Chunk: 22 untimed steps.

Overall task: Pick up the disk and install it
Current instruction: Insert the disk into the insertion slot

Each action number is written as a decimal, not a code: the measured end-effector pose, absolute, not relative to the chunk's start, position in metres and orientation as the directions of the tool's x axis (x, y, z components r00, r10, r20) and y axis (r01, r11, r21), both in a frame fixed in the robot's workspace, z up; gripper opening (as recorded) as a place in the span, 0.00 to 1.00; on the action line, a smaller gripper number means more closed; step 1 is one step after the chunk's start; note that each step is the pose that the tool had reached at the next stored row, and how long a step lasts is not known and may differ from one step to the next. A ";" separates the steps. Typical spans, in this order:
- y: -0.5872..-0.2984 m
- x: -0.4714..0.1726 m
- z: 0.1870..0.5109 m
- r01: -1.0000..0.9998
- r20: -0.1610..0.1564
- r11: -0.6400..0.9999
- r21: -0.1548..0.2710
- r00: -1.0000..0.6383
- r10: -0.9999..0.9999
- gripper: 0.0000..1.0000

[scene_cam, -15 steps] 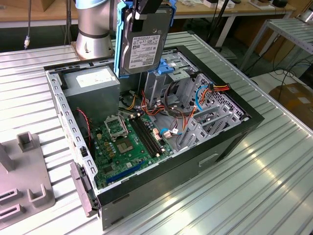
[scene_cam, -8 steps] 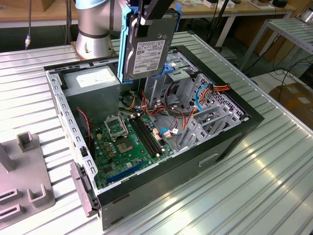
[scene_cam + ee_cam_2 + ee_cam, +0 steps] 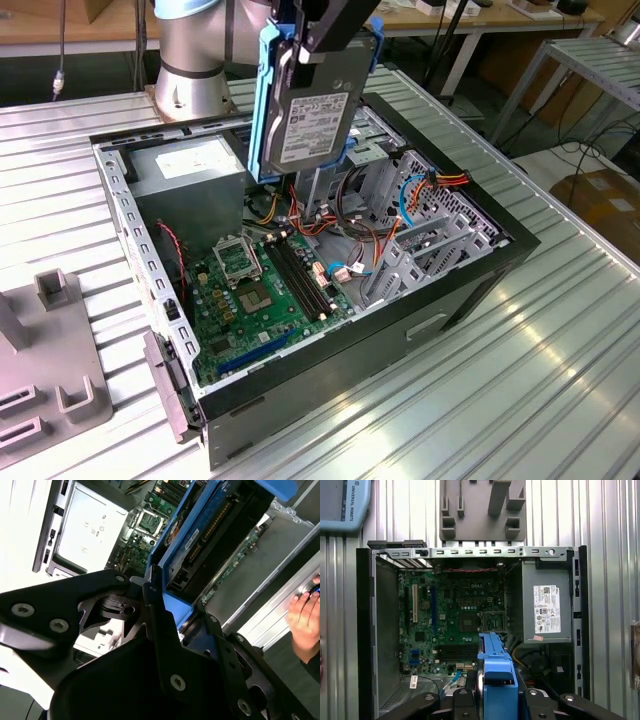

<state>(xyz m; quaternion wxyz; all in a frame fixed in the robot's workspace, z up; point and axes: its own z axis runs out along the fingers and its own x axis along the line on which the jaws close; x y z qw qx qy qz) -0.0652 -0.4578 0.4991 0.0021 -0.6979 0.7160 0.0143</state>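
The disk (image 3: 318, 118) is seen in the exterior view held in the air above the open computer case (image 3: 400, 350). It hangs nearly upright, with its white label turned toward the camera. It is framed by the blue carrier bracket (image 3: 265, 100), which runs down both long edges. The gripper (image 3: 305, 45) is clamped on the upper end of the disk. In the second wrist view the black fingers (image 3: 157, 630) are shown pressed against the blue bracket from both sides, so the disk is gripped firmly between them. No part of the disk touches the case.

Below the disk, inside the case, the green motherboard (image 3: 265, 290) lies flat. The grey power supply box (image 3: 190, 168) is set in the corner near the arm's base (image 3: 190, 60). Toward the exterior view's right, what appears to be a metal drive cage (image 3: 415, 255) is fitted, with coloured cables (image 3: 440, 182) just beside it. Its exact form cannot be made out.

The case rests on the ribbed metal bench (image 3: 520, 400). A grey fixture (image 3: 55, 380) lies on the bench at the exterior view's left, apart from the case. In the second wrist view a person's hand (image 3: 305, 615) is seen beside the case.
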 end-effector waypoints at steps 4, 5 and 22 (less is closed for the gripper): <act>-0.465 -0.065 0.499 -1.000 -0.023 0.025 0.018 -0.026 -0.999 0.37; -0.467 -0.065 0.499 -1.000 -0.023 0.025 0.018 -0.026 -0.999 0.37; -0.482 -0.064 0.500 -1.000 -0.023 0.025 0.018 -0.026 -0.999 0.37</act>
